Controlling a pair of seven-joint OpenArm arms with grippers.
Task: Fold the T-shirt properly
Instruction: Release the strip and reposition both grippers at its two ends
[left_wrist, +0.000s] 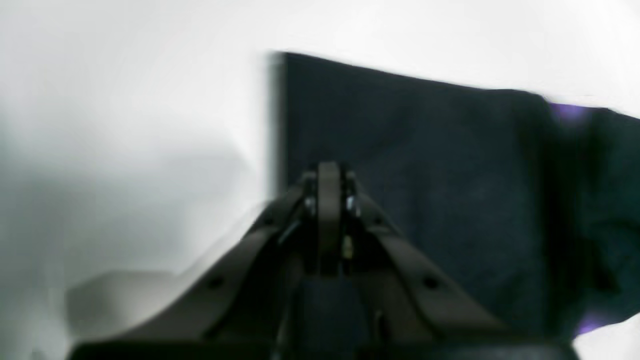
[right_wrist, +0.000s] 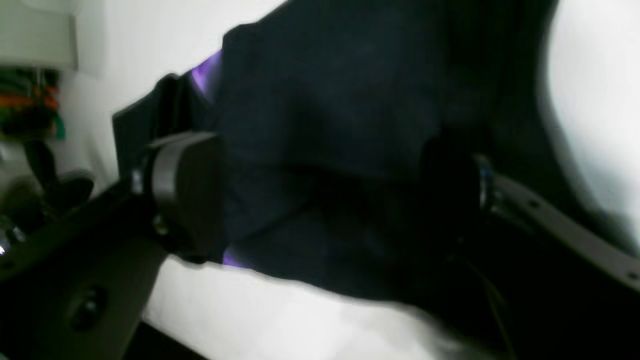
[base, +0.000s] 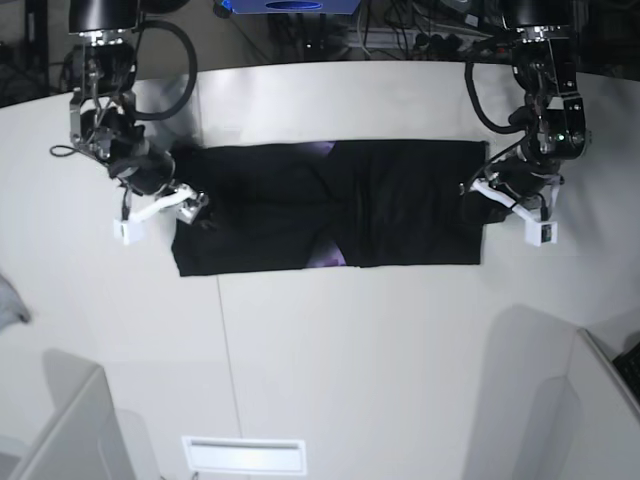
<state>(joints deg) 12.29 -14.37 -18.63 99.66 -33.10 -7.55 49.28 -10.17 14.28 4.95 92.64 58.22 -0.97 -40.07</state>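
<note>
White tabletop (base: 330, 370), black T-shirt (base: 420, 200) lying across its upper half, one pair of jaws at each end

Surface: pale and smooth, with a white rectangular panel (base: 245, 456) at the bottom of the base frame, left of centre. Soft shadows fall at the lower left and lower right.

Item: the T-shirt lies in a wide, partly folded band through the upper half of the base frame, from left of centre to right of centre. The dark plain side faces up over most of it. Small purple areas (base: 326, 252) show at its upper and lower edges near the middle. The right-hand section has fairly straight outer edges; a raised ridge of cloth runs down near the middle, and the left part is wrinkled.

Left jaws (left_wrist: 328, 175): closed, at the right end of the T-shirt in the base frame. In the left wrist frame the tips are near the centre, over the cloth and just beside its straight edge. Whether they touch the cloth or pinch any of it cannot be told.

Right jaws (right_wrist: 320, 192): wide open, at the left end of the T-shirt in the base frame. In the right wrist frame dark cloth fills most of the gap between them, gripped by neither side. Contact with the cloth cannot be confirmed; the view is blurred.
</note>
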